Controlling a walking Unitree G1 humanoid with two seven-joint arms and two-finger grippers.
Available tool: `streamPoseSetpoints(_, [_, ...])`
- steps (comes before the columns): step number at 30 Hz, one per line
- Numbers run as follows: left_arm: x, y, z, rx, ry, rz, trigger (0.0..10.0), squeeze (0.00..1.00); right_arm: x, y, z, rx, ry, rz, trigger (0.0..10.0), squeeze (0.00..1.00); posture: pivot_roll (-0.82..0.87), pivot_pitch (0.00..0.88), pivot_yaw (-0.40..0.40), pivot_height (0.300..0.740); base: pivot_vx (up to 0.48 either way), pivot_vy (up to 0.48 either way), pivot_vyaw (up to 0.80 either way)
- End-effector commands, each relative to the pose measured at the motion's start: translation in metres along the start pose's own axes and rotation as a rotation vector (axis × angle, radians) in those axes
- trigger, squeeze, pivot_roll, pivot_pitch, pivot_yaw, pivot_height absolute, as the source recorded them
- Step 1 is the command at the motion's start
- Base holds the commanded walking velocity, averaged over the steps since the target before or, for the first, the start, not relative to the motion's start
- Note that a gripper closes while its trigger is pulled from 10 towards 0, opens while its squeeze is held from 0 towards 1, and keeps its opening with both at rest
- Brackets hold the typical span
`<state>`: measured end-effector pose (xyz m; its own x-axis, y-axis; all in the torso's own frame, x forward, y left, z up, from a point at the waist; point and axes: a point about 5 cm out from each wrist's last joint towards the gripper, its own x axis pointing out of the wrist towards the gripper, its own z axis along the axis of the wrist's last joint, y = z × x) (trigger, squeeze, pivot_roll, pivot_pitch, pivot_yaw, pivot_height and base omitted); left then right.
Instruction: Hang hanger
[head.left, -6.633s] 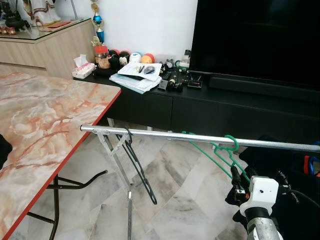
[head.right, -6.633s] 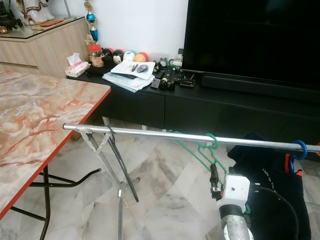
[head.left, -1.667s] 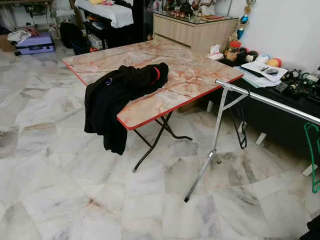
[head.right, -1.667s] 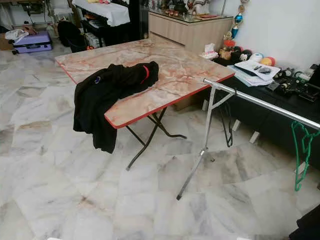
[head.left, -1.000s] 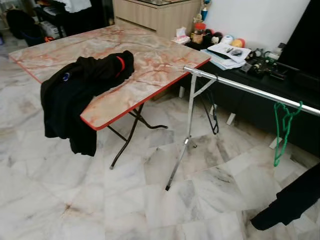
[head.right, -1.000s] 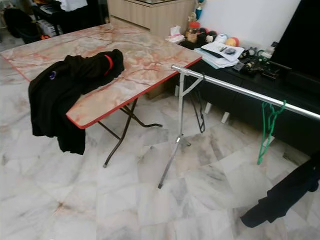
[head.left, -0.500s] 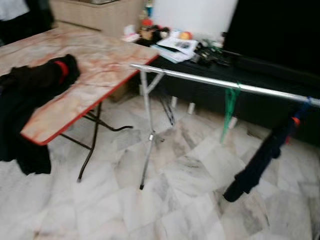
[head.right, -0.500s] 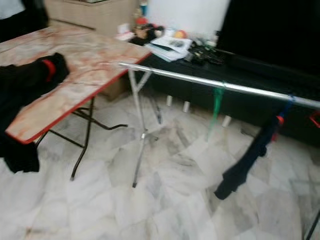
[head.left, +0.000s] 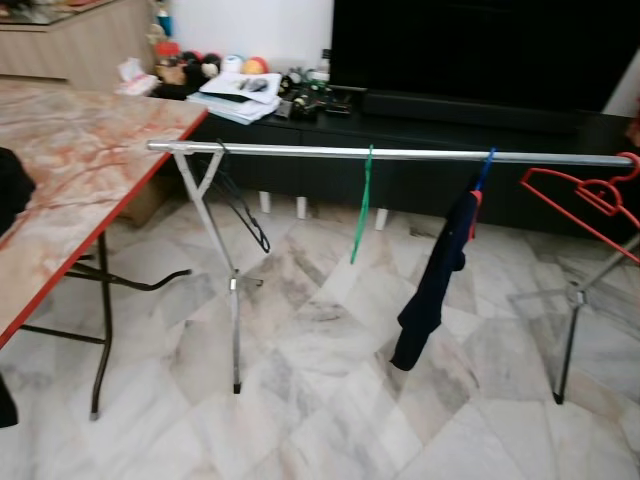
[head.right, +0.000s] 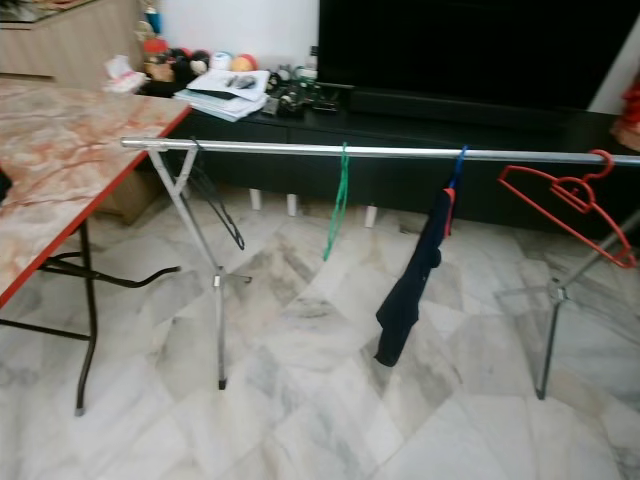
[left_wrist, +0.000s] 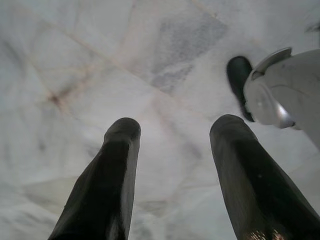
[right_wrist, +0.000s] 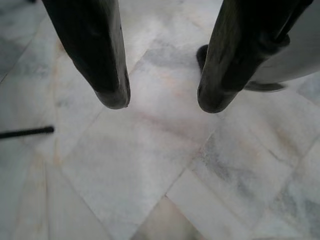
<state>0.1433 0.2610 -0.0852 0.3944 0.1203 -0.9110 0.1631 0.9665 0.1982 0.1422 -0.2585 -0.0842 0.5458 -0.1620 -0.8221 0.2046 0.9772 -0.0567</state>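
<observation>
Steel rail (head.left: 400, 154) runs left to right across our head views, well ahead of us and well above both grippers. Green hanger (head.left: 362, 205) is already hooked on it near the middle, seen edge-on as a thin strip, so its long axis points roughly toward and away from us. Hook looks seated over the rail; plastic frame, empty.

Left of it hangs a black hanger (head.left: 243, 205) by the rack's left leg; to its right a dark garment (head.left: 432, 280) on a blue hook, then a red hanger (head.left: 585, 195) at the far right end.

Left gripper (left_wrist: 175, 135) hangs idle, pointed down at the marble floor (head.left: 330, 400), fingers well apart, nothing between them. Right gripper (right_wrist: 162, 102) same: spread wide, empty, aimed at floor tiles.

We judge the hang as done. If we need a regrip, neither arm is clearly nearer: the green hanger sits about centre, so both would have to lift and reach forward.
</observation>
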Motion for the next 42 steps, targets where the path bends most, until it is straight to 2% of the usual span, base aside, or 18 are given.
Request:
streamPoseSetpoints(1, [-0.0002,0.0011,-0.0010,0.017,0.010,-0.002,10.0,0.00,-0.0011,-0.0002,-0.0052,0.022,0.012,-0.007,10.0,0.00,0.01,0.079,0.046,0.740,0.000,0.000,-0.78])
streamPoseSetpoints(42, [-0.0008,0.0039,-0.0007,0.009,0.002,-0.005,10.0,0.00,-0.0008,0.0022,-0.0054,0.040,0.005,-0.009,10.0,0.00,0.00,0.106,0.056,0.740,0.000,0.000,-0.78])
